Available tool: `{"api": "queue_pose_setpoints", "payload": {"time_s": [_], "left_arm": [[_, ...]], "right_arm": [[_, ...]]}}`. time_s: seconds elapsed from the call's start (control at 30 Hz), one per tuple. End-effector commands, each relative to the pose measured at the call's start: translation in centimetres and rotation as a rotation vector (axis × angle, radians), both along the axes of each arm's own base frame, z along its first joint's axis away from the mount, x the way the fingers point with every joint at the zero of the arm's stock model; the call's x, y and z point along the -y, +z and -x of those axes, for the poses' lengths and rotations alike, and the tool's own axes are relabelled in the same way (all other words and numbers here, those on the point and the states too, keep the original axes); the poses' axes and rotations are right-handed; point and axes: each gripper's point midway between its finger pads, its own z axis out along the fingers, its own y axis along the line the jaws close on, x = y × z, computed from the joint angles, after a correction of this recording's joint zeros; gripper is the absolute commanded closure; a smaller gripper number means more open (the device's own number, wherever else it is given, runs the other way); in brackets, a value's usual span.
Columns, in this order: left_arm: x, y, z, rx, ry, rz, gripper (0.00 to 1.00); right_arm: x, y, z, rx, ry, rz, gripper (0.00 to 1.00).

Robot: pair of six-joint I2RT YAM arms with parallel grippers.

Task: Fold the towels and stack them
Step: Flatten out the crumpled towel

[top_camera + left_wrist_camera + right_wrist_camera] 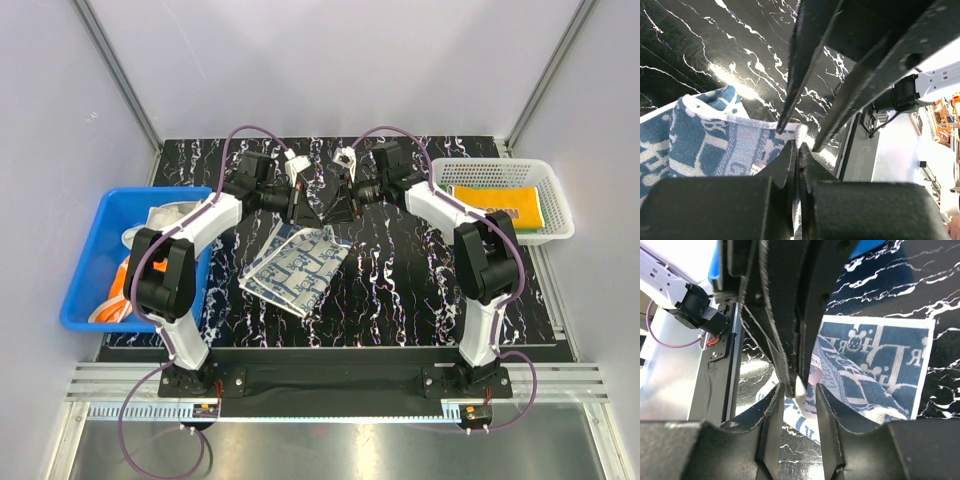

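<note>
Two grippers meet at one towel corner.
The left gripper (799, 150) is squeezed tight on a corner of the white and navy towel (295, 265). The right gripper (799, 390) has its fingers apart, one on each side of that corner. The rest of the towel lies on the black table (400, 290), at 6 o'clock from the grippers. A blue bin (85, 260) sits at 9 o'clock.
</note>
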Motion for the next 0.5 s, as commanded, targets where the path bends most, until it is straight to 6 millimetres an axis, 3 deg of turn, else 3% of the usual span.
{"api": "queue_pose_setpoints", "payload": {"time_s": [0.0,0.1,0.13,0.2,0.23,0.33,0.4,0.47], "left_arm": [[0.7,2.1,-0.5,0.076,-0.039,0.048,1.00],[0.6,2.0,-0.4,0.073,-0.037,0.052,1.00],[0.7,2.0,-0.4,0.077,-0.036,0.054,1.00],[0.6,1.8,-0.4,0.067,-0.028,0.049,0.98],[0.5,1.6,-0.3,0.060,-0.023,0.040,0.91],[-0.3,0.8,-0.1,0.056,-0.003,-0.032,0.65],[-1.5,0.0,-0.1,0.073,0.026,-0.119,0.56],[-2.5,-0.3,-0.2,0.086,0.049,-0.165,0.53]], "right_arm": [[-0.5,0.2,0.1,0.006,0.028,-0.025,0.62],[-0.5,0.1,0.0,0.006,0.024,-0.021,0.69],[-0.5,0.2,-0.1,0.016,0.015,-0.019,0.81],[-0.5,0.3,-0.2,0.026,0.002,-0.020,0.93],[-0.4,0.6,-0.3,0.038,-0.002,-0.021,1.00],[-0.2,0.9,-1.1,0.062,-0.053,-0.002,1.00],[0.3,1.2,-2.4,0.071,-0.116,-0.006,1.00],[0.9,1.0,-2.6,0.041,-0.152,-0.004,1.00]]}}
